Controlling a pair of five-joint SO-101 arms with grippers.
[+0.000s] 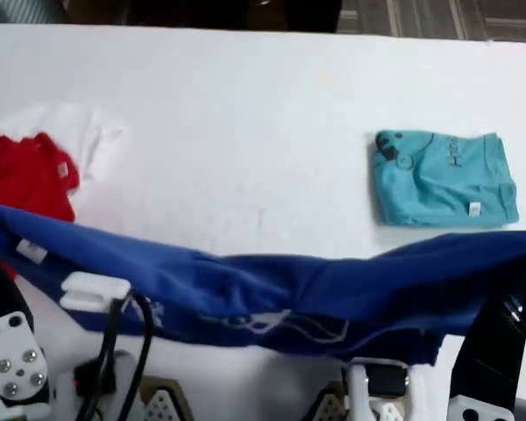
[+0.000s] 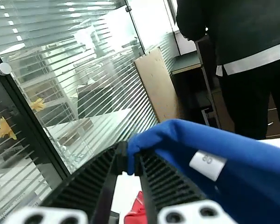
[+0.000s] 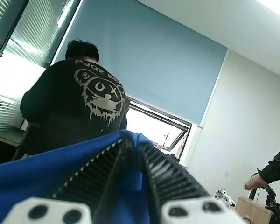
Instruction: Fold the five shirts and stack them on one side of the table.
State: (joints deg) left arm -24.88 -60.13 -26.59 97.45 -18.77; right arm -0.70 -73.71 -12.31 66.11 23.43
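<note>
Blue shirt [image 1: 272,289] stretches L to R over the near edge of the table [image 1: 245,96], with left gripper [image 2: 133,156] and right gripper [image 3: 134,142] each clenched on an end. We see its white tag [image 2: 207,164] (print illegible). Folded teal shirt [image 1: 443,180] lies at right w/ dark lettering. The red shirt [image 1: 26,175], at left, is partly hidden behind the blue.

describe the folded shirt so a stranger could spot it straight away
On the white table, look to the right side, beyond the blue shirt stretched across the near edge. The teal shirt lies there alone. It is the only neatly folded one; the red shirt and white shirt at the left are rumpled heaps.
</note>
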